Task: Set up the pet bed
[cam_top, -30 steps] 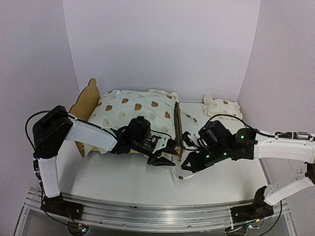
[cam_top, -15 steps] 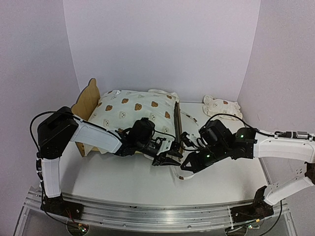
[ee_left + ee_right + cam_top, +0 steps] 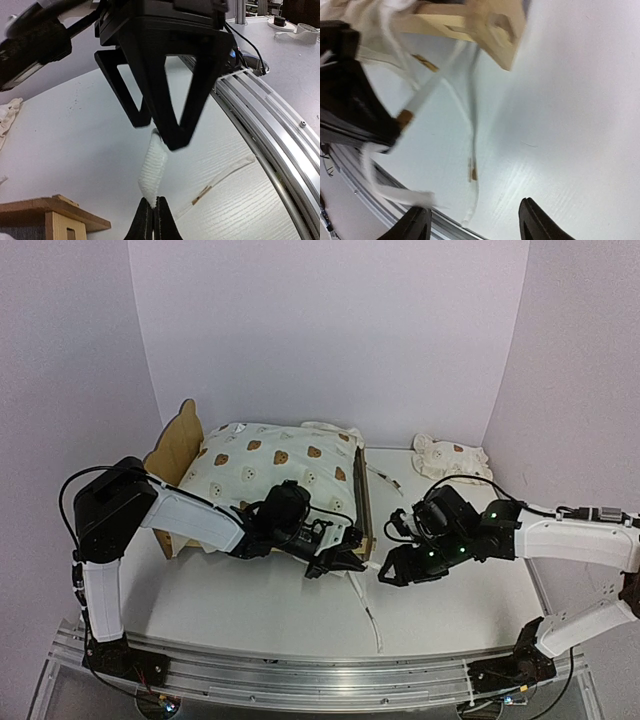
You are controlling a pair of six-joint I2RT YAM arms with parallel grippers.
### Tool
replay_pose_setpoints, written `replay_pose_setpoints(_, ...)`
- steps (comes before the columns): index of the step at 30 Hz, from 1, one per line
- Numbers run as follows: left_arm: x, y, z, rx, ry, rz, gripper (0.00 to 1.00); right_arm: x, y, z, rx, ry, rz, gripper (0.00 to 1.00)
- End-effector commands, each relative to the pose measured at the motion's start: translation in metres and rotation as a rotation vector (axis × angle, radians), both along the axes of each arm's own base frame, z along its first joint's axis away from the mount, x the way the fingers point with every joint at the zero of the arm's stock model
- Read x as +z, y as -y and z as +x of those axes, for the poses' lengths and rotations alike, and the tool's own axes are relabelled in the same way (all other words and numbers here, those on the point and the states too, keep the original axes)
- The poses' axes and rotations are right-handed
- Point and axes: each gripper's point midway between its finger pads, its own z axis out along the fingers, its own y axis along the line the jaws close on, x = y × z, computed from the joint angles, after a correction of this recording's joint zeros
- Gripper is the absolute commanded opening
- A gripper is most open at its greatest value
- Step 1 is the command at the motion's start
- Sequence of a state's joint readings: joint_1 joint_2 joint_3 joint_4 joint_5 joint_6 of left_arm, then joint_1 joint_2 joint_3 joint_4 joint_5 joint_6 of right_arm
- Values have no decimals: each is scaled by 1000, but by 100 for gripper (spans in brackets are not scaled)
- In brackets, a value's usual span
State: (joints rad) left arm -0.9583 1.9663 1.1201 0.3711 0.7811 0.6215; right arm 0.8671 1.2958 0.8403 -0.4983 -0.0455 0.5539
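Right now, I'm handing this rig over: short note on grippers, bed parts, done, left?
Left gripper: shut on a white fabric tie string of the cream bear-print cushion, by the bed's foot corner.
Right gripper: open, empty, beside that corner.
Light plywood pet bed with bear-ear headboard: on the white table, cushion laid in it.
Small ruffled bear-print pillow: back right on the table, outside the bed.
Left: strings at the foot hang loose, probably to tie; pillow to place.
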Motion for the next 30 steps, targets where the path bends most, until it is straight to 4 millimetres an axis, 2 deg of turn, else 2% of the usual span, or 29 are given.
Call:
replay_pose_setpoints(1,10,-16,-6,-32,72,6,0,-26,28,-14,-47,-84,-90,66)
replay_pose_setpoints(4,2,-22,-10,-37,69,22,0,-39,18,-30,77,-79,-130,64)
replay_pose_setpoints(7,-6,-28,-15,-46,81,33,0,-38,-8,-46,266,73,-140,63)
replay_pose_setpoints(8,-7,-30,-16,-48,91,35,0,-42,-9,-50,282,90,-133,63)
replay_pose_setpoints(14,-23,-41,-21,-62,138,60,0,-68,-8,-58,217,47,-151,58)
replay_pose_setpoints(18,-29,-42,-23,-65,134,65,0,-85,-16,-67,218,7,-191,57)
replay_pose_setpoints(22,-36,-44,-24,-64,126,77,0,-89,-26,-70,225,-10,-183,55)
replay_pose_setpoints(25,-39,-46,-25,-68,124,79,0,-96,-17,-67,176,-9,-215,42)
replay_pose_setpoints(28,-41,-46,-27,-72,121,78,0,-103,-2,-64,123,-1,-269,12)
replay_pose_setpoints(30,-41,-46,-28,-75,120,76,0,-97,7,-58,102,28,-308,0)
